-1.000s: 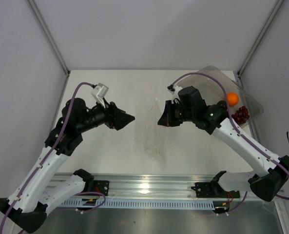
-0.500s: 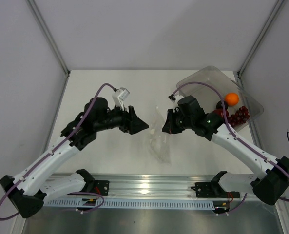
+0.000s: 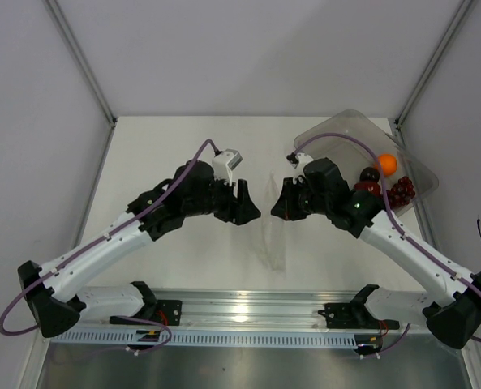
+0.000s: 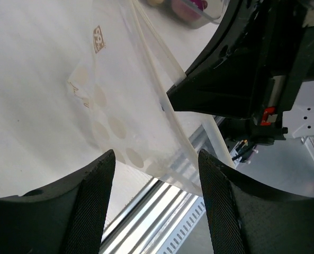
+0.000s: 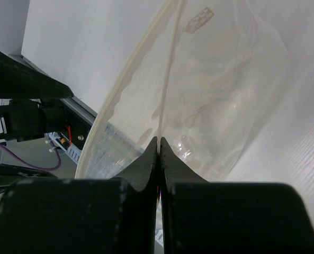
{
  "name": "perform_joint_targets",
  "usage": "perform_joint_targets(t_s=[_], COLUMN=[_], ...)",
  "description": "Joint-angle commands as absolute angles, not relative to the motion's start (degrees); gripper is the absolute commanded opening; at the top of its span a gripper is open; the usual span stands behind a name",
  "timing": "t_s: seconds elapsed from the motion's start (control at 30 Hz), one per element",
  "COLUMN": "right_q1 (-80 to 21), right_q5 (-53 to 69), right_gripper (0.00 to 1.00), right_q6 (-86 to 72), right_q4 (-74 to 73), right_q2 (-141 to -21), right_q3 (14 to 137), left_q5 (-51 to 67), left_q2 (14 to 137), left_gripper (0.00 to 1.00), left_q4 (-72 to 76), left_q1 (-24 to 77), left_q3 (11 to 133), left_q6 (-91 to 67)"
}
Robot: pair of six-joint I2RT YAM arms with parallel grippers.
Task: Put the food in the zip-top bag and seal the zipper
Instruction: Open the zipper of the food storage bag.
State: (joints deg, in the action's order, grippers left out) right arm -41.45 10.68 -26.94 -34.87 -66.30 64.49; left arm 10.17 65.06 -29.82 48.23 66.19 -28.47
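The zip-top bag is clear and empty, between my two grippers. My right gripper is shut on one lip of the bag's mouth and holds that edge up; the zipper curves away to its left. My left gripper is open, just left of the bag and apart from it. The right gripper's tip shows pinching the strip. The orange ball, grapes, dark plum and reddish onion-like ball lie in the bin.
The rigid clear bin stands at the back right against the wall frame. The aluminium rail runs along the near table edge, just below the bag.
My left arm has swung right, up to the bag. My right gripper has come down slightly, still holding the bag's mouth edge, and the bag has shifted slightly right and nearer.
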Motion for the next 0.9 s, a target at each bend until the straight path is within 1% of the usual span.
perform_joint_targets(t_s=[0.0, 0.3, 0.63, 0.8, 0.87], right_q1=[-41.4, -41.48, -41.92, -42.27, -42.63], right_q5=[9.32, 9.32, 8.0, 6.77, 6.42], right_gripper=[0.0, 0.0, 0.0, 0.0, 0.0], right_q6=[-27.16, -27.51, -28.12, -28.21, -28.13], right_q4=[-34.1, -33.92, -35.68, -36.65, -37.0], right_q2=[-65.48, -65.74, -66.88, -67.15, -67.24], right_q3=[67.06, 67.15, 68.64, 69.43, 69.78], left_q5=[9.05, 9.23, 8.0, 6.33, 6.5], left_q2=[66.53, 68.91, 72.94, 75.14, 76.28], left_gripper=[0.66, 0.66, 0.65, 0.59, 0.52], left_q4=[-29.71, -27.95, -30.06, -31.73, -32.08], left_q1=[49.83, 52.03, 52.56, 52.65, 52.65], left_q3=[69.17, 70.22, 72.24, 73.21, 73.91], left_q6=[-28.04, -29.27, -29.18, -28.3, -28.21])
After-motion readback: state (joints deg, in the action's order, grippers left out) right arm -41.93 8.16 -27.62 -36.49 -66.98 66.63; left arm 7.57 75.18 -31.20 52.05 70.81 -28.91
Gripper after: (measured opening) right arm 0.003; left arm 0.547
